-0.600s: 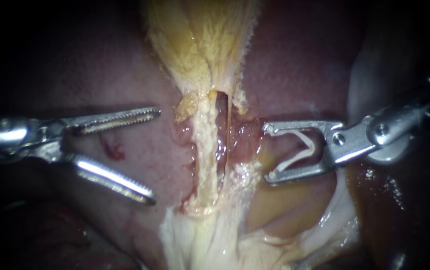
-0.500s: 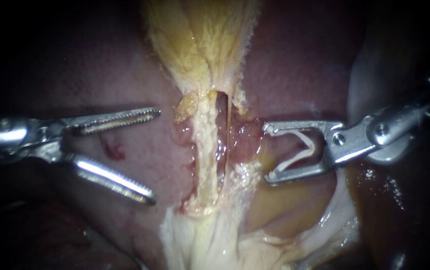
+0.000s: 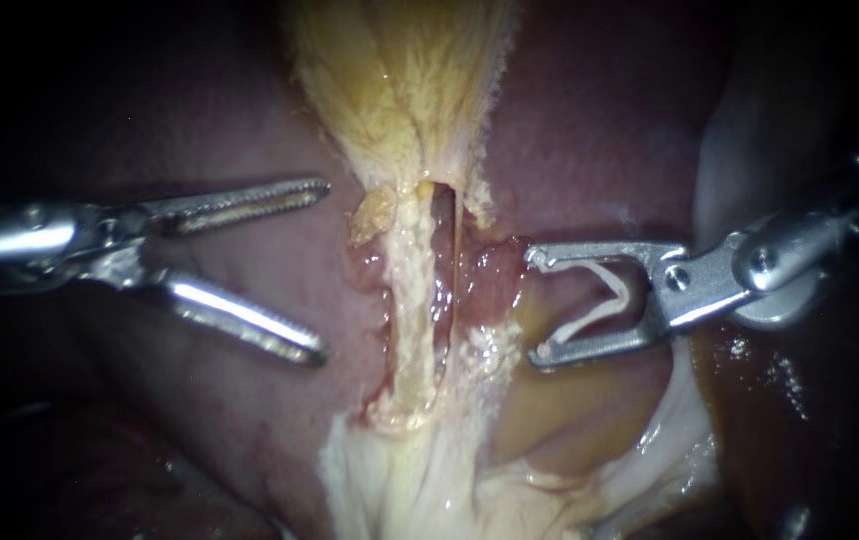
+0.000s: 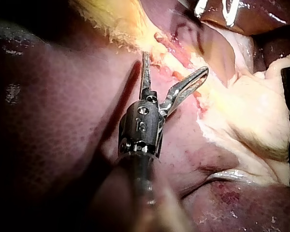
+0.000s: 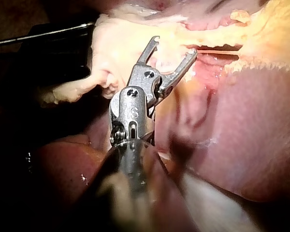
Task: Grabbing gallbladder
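Dark field, reddish liver all round; yellow gallbladder sits top centre, tapering down into a pale strand above white fat. Left instrument has its 2 toothed jaws wide apart, holding nothing, just beside the gallbladder's narrow end and not touching it; right instrument has jaws spread but carrying a white clip seated between them, near the strand's other side. The grab looks like left's job: advance onto the narrow end, take a full bite of wall, keep tips off the liver, close gently; right should hold off.
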`<state>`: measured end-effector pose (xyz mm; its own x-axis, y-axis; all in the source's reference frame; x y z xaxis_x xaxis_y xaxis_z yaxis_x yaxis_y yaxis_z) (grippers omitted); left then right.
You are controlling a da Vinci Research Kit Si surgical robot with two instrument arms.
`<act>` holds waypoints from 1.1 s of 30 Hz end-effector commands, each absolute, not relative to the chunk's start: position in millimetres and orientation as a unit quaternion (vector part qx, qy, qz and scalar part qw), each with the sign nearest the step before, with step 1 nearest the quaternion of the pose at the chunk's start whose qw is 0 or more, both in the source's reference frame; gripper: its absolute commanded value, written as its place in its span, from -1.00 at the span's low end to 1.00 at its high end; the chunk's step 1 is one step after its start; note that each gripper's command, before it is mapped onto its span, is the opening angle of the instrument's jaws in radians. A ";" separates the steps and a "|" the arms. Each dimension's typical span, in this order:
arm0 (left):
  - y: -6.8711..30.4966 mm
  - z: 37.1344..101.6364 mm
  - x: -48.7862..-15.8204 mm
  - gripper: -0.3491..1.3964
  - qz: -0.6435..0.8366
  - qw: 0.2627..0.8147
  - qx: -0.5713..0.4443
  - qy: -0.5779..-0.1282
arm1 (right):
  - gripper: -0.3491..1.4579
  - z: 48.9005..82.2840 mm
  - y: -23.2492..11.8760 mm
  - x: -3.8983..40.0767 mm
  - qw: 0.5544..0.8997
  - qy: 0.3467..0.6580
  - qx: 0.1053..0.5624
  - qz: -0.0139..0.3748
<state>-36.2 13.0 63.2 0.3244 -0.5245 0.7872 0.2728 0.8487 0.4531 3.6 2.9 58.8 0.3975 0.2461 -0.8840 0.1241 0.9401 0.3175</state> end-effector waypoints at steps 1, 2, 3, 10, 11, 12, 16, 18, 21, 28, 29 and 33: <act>13.4 63.7 -36.4 0.44 -0.256 0.805 0.118 -0.523 | -0.06 58.8 2.9 3.7 0.819 0.547 0.169 0.037; 13.7 64.0 -36.6 0.44 -0.257 0.805 0.116 -0.522 | -0.06 58.8 2.9 3.7 0.819 0.547 0.169 0.037; 14.0 64.4 -36.8 0.42 -0.260 0.804 0.117 -0.522 | -0.06 58.8 2.9 3.7 0.819 0.547 0.169 0.037; 14.7 66.3 -37.1 0.31 -0.282 0.802 0.112 -0.515 | -0.06 58.8 2.8 3.7 0.819 0.548 0.169 0.037; 14.7 66.5 -37.1 0.31 -0.287 0.801 0.114 -0.513 | -0.06 58.8 2.8 3.7 0.819 0.548 0.169 0.037; 14.8 66.6 -37.2 0.27 -0.287 0.802 0.114 -0.511 | -0.06 58.8 2.8 3.7 0.819 0.548 0.169 0.037; 14.6 66.9 -37.5 0.10 -0.305 0.799 0.123 -0.503 | -0.06 58.8 2.8 3.7 0.819 0.548 0.169 0.037; 14.5 67.0 -37.5 -0.04 -0.310 0.800 0.125 -0.499 | -0.06 58.8 2.8 3.7 0.819 0.548 0.169 0.037; 14.4 67.2 -37.5 -0.33 -0.322 0.800 0.131 -0.489 | -0.06 58.8 2.8 3.7 0.819 0.548 0.169 0.037; 14.4 67.2 -36.7 -1.00 -0.331 0.800 0.132 -0.482 | -0.06 58.7 2.8 3.7 0.819 0.548 0.169 0.037; 14.4 67.1 -36.6 -1.00 -0.331 0.800 0.133 -0.482 | -0.06 58.7 2.8 3.7 0.819 0.548 0.169 0.037; 14.8 66.3 -35.9 -1.00 -0.341 0.795 0.141 -0.481 | -0.06 58.6 2.8 3.7 0.819 0.548 0.169 0.037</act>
<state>-35.7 14.9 66.0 0.3005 -0.6858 0.6629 0.4136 0.7200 0.5573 3.7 2.8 58.6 0.3975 0.2461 -0.8840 0.1249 0.9399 0.3178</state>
